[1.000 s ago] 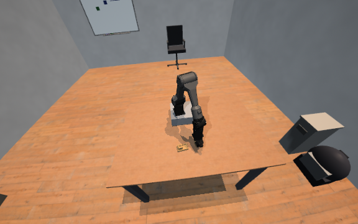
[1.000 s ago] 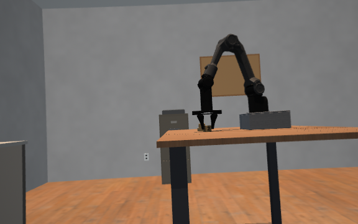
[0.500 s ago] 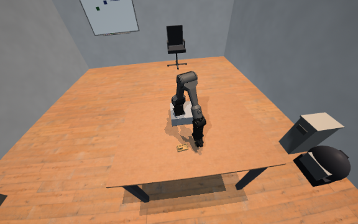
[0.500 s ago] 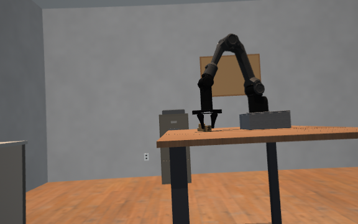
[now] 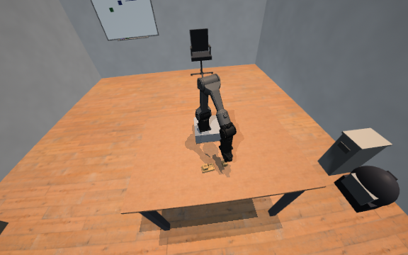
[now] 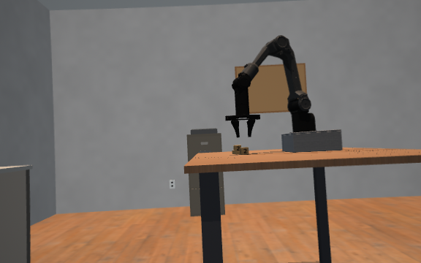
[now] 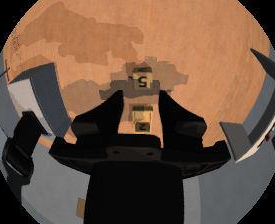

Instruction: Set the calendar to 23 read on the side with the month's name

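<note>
My gripper (image 5: 227, 159) (image 6: 243, 136) (image 7: 141, 97) points straight down, open and empty, a little above the table (image 5: 176, 177) (image 6: 305, 158). A small wooden digit cube (image 5: 225, 163) (image 7: 142, 117) lies on the bare table right below the fingers, outside the tray. The small wooden tray (image 5: 203, 171) stands just beside it and holds the other cube (image 5: 209, 167) (image 7: 142, 82), whose top face reads 5 in the wrist view. In the exterior view the two pieces (image 6: 237, 148) (image 6: 245, 150) show side by side under the gripper; the nearer one shows a 2.
The arm's grey base block (image 5: 207, 134) (image 6: 311, 140) stands on the table behind the gripper. A filing cabinet (image 6: 205, 168), an office chair (image 5: 200, 46) and a bin (image 5: 375, 188) stand on the floor, away from the table.
</note>
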Controlling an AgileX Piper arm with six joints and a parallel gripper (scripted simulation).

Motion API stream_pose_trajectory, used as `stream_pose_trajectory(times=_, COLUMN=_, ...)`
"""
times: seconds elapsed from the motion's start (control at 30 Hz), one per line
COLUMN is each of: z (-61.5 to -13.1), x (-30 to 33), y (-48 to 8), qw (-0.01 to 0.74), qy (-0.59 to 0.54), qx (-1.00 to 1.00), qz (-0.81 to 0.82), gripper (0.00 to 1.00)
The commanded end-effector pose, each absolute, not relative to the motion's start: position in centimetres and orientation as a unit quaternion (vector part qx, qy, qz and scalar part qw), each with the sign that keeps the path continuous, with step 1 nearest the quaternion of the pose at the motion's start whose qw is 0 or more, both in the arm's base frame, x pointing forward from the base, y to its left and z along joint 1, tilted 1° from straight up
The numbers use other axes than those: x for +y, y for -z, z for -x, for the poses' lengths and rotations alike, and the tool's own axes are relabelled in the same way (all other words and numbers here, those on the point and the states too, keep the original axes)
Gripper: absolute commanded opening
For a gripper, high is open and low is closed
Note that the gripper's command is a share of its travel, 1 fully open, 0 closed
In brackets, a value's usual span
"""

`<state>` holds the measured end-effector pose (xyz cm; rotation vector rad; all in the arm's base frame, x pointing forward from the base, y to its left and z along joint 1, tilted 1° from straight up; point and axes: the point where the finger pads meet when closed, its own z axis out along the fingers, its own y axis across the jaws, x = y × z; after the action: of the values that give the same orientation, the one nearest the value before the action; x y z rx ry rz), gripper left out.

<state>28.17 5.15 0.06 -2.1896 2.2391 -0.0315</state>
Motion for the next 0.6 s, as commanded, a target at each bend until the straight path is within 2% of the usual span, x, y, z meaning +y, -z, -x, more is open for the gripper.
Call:
stream_pose_trajectory(times=0.0, z=-28.3, x=5.2, y=-1.2, qw=0.007, qy=0.011, qx=0.714, qz=0.7, gripper=0.61)
stream_pose_trajectory(times=0.4, z=-28.2, x=5.2, y=-3.0, qw=0.006, qy=0.01, qx=0.714, qz=0.7, gripper=0.61)
stream_pose_trajectory(times=0.43, z=-28.2, x=5.2, y=-3.0, qw=0.006, qy=0.01, qx=0.714, qz=0.7, gripper=1.0)
stream_pose_trajectory(times=0.57, z=-28.2, x=5.2, y=-3.0, qw=0.006, qy=0.01, qx=0.714, qz=0.7, gripper=1.0)
